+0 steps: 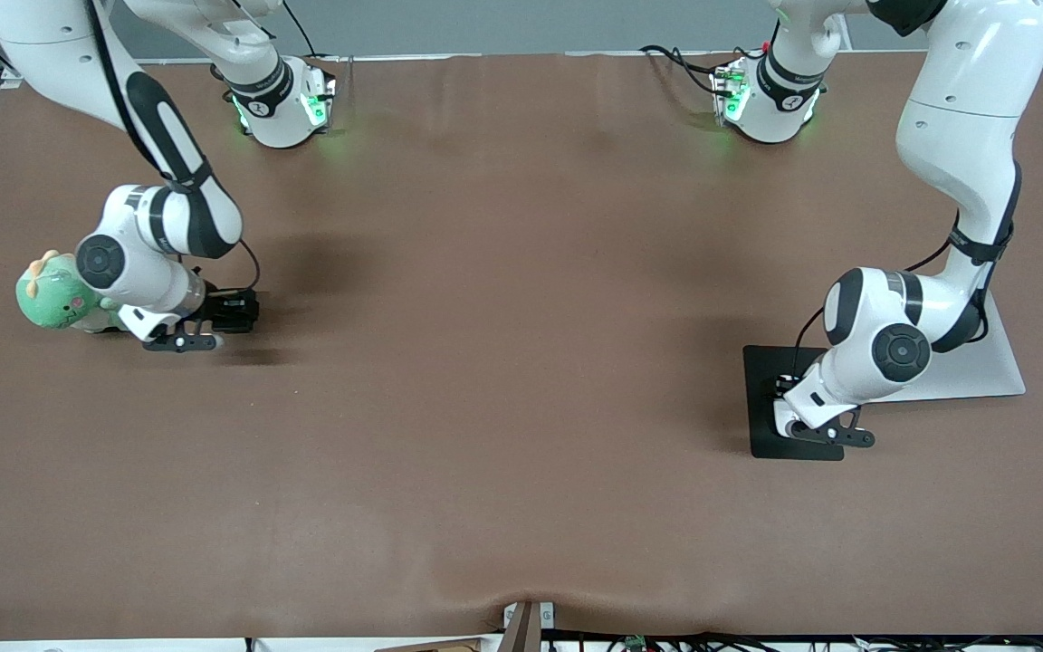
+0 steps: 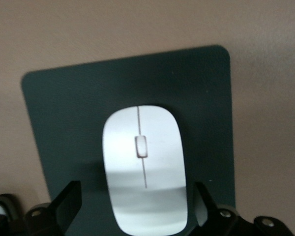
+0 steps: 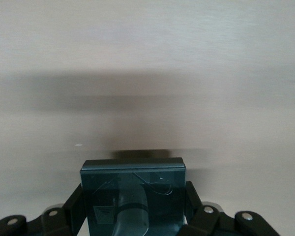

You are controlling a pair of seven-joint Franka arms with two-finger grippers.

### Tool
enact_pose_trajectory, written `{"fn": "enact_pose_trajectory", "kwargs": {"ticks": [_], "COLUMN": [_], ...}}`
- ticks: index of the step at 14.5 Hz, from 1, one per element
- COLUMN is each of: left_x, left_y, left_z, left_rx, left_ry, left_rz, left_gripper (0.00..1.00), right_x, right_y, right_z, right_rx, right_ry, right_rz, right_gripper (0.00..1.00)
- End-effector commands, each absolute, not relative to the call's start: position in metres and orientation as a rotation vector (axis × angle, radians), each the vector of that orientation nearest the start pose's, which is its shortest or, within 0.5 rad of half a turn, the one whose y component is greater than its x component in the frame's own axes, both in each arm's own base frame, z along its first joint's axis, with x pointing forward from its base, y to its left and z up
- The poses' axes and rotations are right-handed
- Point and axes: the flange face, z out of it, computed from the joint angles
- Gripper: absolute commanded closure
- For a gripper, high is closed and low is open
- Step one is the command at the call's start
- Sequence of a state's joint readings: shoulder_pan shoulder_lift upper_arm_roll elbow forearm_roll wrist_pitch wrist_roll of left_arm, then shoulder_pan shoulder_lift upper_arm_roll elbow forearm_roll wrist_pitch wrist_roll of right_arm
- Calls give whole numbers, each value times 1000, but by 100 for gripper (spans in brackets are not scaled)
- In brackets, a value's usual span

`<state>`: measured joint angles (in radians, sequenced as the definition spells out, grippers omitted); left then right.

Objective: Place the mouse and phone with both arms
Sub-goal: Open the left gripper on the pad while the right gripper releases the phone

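The white mouse (image 2: 145, 167) lies on the matte black pad (image 2: 64, 123) at the left arm's end of the table. My left gripper (image 2: 137, 199) is open and low over the pad, with one finger on each side of the mouse. One finger (image 2: 68, 199) stands clear of it and the other is close beside it. In the front view the left gripper (image 1: 789, 415) hides the mouse on the pad (image 1: 761, 398). My right gripper (image 3: 135, 199) is shut on the glossy black phone (image 3: 132, 191) and holds it just over bare table, also seen in the front view (image 1: 224, 313).
A green plush toy (image 1: 52, 294) sits at the right arm's end of the table, right beside the right wrist. A flat silver-grey slab (image 1: 983, 371) lies against the pad's edge under the left arm. The brown tabletop (image 1: 503, 362) spreads between the arms.
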<state>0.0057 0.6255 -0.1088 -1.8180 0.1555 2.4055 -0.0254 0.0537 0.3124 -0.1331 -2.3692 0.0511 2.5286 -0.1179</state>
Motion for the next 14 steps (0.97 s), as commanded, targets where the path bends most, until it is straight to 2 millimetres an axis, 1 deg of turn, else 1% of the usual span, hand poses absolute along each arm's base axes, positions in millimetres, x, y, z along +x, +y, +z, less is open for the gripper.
{"fn": "enact_pose_trajectory", "kwargs": {"ticks": [1, 3, 5, 6, 7, 9, 10, 11, 12, 13, 14], "left_x": [645, 643, 634, 631, 629, 621, 615, 608, 601, 595, 591], "left_y": [-57, -57, -54, -53, -52, -49, -48, -49, -49, -50, -50], "left_z": [240, 271, 302, 317, 337, 373, 390, 406, 426, 443, 455], "left_rx": [-3060, -3050, -3034, -3029, -3029, -3032, -3050, -3070, -3081, -3079, -3075], "left_ry": [301, 293, 279, 275, 268, 241, 215, 192, 177, 172, 169], "left_rz": [29, 29, 91, 94, 79, 82, 88, 107, 125, 154, 192], "left_gripper": [0, 0, 0, 0, 0, 0, 0, 0, 0, 0, 0], "right_x": [480, 478, 476, 475, 475, 475, 475, 478, 479, 480, 485], "right_y": [-54, -53, -60, -65, -65, -69, -75, -83, -83, -82, -80], "right_z": [190, 184, 175, 172, 169, 169, 170, 172, 171, 172, 175], "right_rx": [-3134, -3134, -3133, -3132, -3132, -3151, -3163, -3163, -3163, -3162, -3164], "right_ry": [29, 30, 49, 66, 59, 0, -14, 4, 1, -3, -3], "right_rz": [219, 241, 267, 272, 280, 287, 289, 293, 295, 298, 295], "right_gripper": [100, 100, 100, 100, 100, 100, 100, 77, 44, 6, 0]}}
